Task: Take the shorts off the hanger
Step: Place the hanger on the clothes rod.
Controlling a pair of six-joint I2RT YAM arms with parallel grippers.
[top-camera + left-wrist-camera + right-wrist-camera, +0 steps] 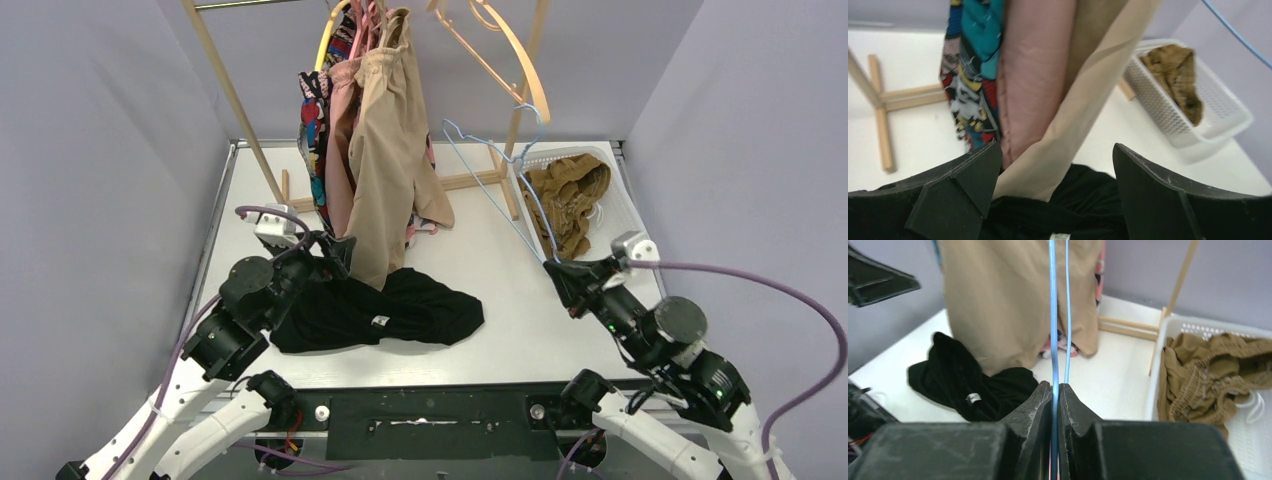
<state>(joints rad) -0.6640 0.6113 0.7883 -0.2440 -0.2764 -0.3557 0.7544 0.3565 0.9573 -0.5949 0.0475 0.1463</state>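
The long beige cloth shorts (385, 150) hang straight down just ahead of your left gripper (1055, 152), fingers apart; your right gripper (1054, 386) pinches the thin blue wire hanger (1052, 300).

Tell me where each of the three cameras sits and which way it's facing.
Top external: above, behind the arms, looking down at the hanging beige shorts; left gripper and right gripper show.
Left wrist: on the left arm, facing the beige shorts; its open fingers show.
Right wrist: on the right arm, facing the beige shorts; its fingers clamp the blue hanger.
Shared: all three see the black shorts.
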